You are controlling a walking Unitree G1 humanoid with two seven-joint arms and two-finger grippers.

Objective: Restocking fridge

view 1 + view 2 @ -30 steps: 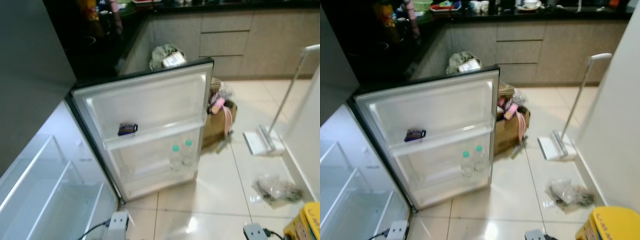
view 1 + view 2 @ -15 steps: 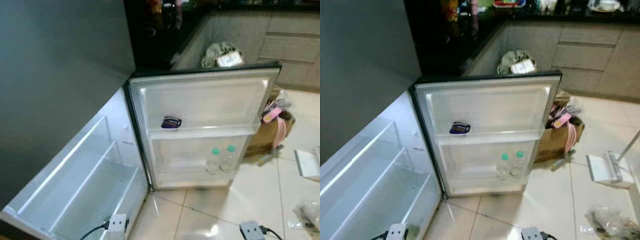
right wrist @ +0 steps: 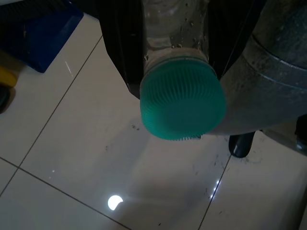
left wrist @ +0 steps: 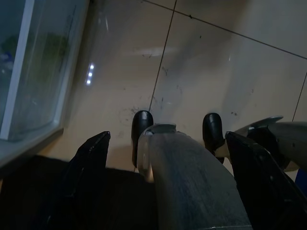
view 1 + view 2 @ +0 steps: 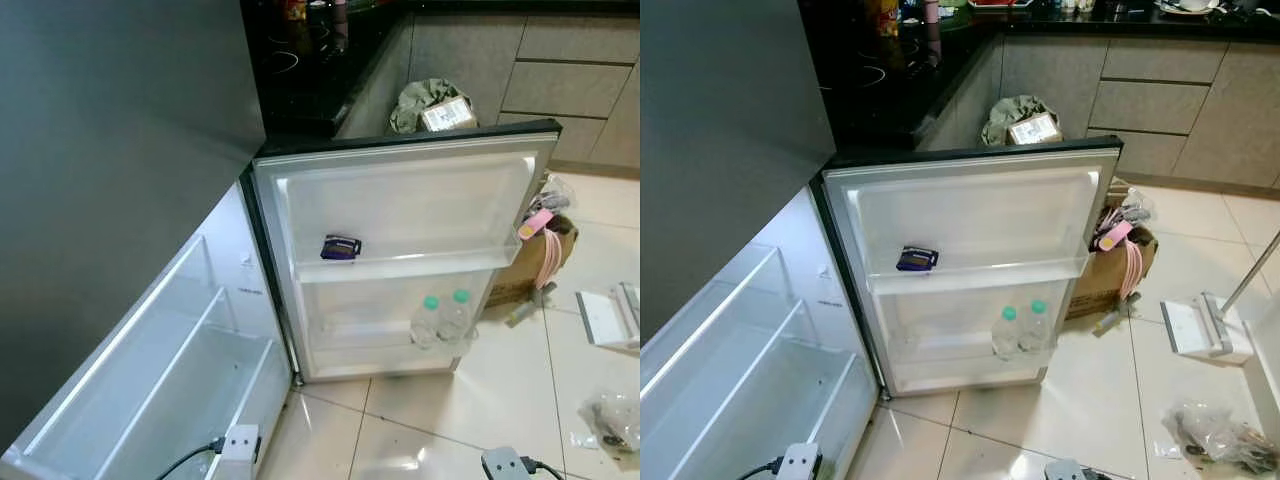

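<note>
floor (image 5: 1090,400): glossy pale tiles, lamp reflections | counter (image 5: 940,60): black top | cabinets (image 5: 1160,100): grey-beige drawers | cardboard box (image 5: 1110,285): on floor, contents unclear

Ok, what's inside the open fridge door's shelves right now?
The upper shelf of the white fridge door holds one small dark purple packet. The lower shelf holds two clear plastic bottles with green caps, side by side. Their bases are hidden behind the shelf rail.

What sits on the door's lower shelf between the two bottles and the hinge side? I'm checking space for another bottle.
Nothing: in the left eye view, the lower shelf is bare from the bottles to the hinge side.
</note>
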